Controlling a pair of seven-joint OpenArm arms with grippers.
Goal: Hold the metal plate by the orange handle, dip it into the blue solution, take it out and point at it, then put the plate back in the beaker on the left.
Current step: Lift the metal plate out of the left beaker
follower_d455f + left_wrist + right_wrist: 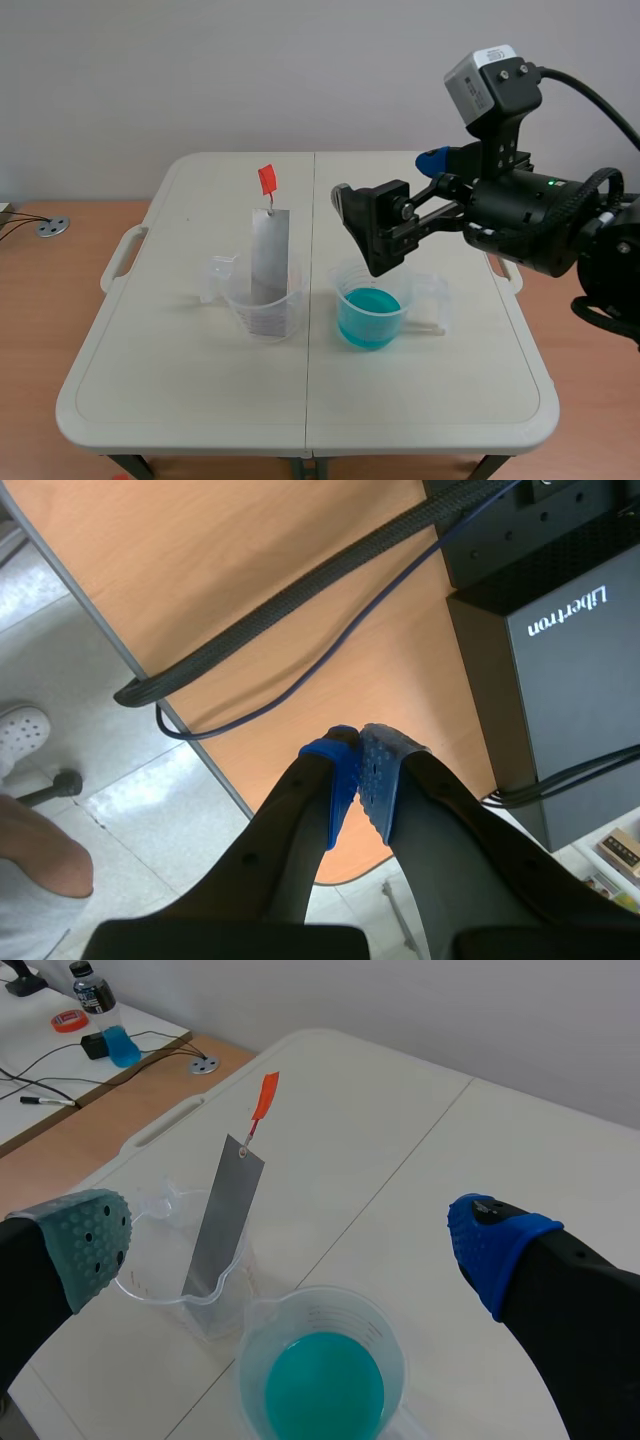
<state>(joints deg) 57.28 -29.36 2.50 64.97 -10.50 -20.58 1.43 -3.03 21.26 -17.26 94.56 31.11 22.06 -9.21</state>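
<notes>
Plate (270, 250), upright in left beaker (262, 308), handle (266, 180) topmost, ahead-left of right fingers (85, 1240) (spread, empty, nearer arm); left fingers (385, 775) clenched on nothing.

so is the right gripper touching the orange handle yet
Apart. The right wrist view shows the right gripper open, with the orange handle standing well ahead of it and bare table showing between them.
</notes>
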